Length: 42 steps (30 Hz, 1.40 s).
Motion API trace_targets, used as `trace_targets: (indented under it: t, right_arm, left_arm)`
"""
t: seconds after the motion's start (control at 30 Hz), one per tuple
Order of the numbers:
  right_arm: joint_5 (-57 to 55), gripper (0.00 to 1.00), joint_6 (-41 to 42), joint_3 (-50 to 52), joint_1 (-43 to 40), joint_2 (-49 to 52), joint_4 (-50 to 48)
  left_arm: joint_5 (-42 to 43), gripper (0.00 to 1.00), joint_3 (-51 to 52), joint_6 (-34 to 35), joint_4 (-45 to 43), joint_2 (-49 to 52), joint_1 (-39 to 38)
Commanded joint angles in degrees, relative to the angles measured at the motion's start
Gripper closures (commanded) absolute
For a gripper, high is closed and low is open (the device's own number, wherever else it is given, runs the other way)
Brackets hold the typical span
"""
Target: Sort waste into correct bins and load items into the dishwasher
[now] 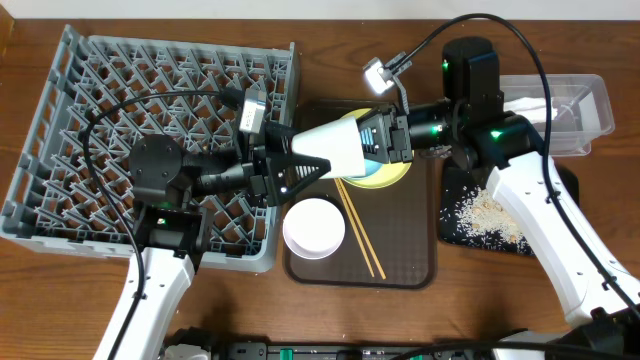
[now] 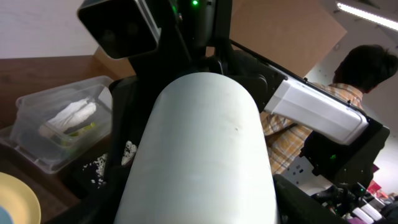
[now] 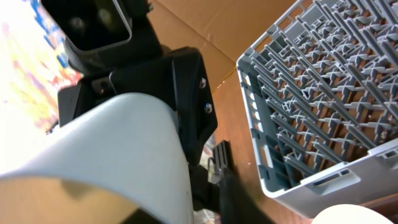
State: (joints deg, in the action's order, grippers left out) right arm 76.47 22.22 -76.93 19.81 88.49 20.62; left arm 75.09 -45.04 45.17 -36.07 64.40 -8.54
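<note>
A white cup hangs on its side above the brown tray, between my two grippers. My right gripper [image 1: 378, 137] is opening at its rim; the rim fills the lower left of the right wrist view [image 3: 118, 155]. My left gripper [image 1: 300, 160] has a finger on either side of the cup's base, and the cup's outside [image 2: 199, 155] hides its jaws. The grey dish rack [image 1: 60, 190] lies at the left. The yellow plate [image 1: 385, 178], pink-white bowl [image 1: 314, 228] and chopsticks [image 1: 358, 228] lie on the tray. A napkin [image 1: 535, 105] lies in the clear tub [image 1: 600, 100]. Rice scraps [image 1: 485, 212] lie on the black tray [image 1: 450, 232].
The brown serving tray [image 1: 410, 265] sits between the rack and the black tray. Cables loop over the rack and above the right arm. The clear tub with napkin and wrapper also shows in the left wrist view [image 2: 37, 106]. A rack corner fills the right wrist view [image 3: 311, 124].
</note>
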Motion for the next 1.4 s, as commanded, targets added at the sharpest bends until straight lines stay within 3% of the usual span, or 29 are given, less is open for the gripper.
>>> trace_targets:
  t: [0.0,0.17,0.3,0.4,0.5,0.57,0.8,0.93,1.13,1.37]
  right_arm:
    - [-0.15,0.69,-0.09,-0.11,-0.15,-0.07,0.0]
    - [-4.63,0.64,-2.25,-0.11,-3.89,-0.07,4.46]
    - [-19.52,0.58,-6.14,-0.11,-6.95,-0.07,12.83]
    - [-29.99,0.59,-8.26,-0.11,-8.0,-0.07,16.85]
    - [-34.86,0.59,-11.02,-0.13,-8.2,-0.09,19.04]
    - [-37.59,0.59,-12.11,-0.35,-8.24,-0.11,20.98]
    - [-53.99,0.57,-18.62,-7.28,-8.66,-0.11,35.34]
    - [-57.13,0.58,-18.97,-10.67,-10.1,-0.11,39.85]
    - [-56.94,0.58,-18.93,-10.97,-10.93,-0.09,40.09]
    - [-56.96,0.58,-18.93,-10.97,-10.91,-0.09,40.44]
  left_arm:
    - [0.57,0.48,-0.83,-2.56,0.02,-0.09,1.2]
    - [0.52,0.5,-0.83,-7.98,4.24,-0.09,6.27]
    - [-3.19,0.53,-0.83,-19.15,18.12,-0.09,10.73]
    - [-12.46,0.57,-0.83,-27.87,30.56,-0.09,13.11]
    - [-25.05,0.62,-0.83,-31.36,39.12,-0.15,15.1]
    - [-32.83,0.69,-0.85,-31.61,43.47,-0.59,16.61]
    - [-51.58,0.69,-5.16,-31.85,62.93,-6.1,22.34]
    - [-60.15,0.7,-9.73,-31.8,74.9,-7.13,24.09]
    - [-62.38,0.69,-10.47,-31.82,85.85,-5.49,24.11]
    - [-64.67,0.69,-10.45,-31.82,86.03,1.84,24.11]
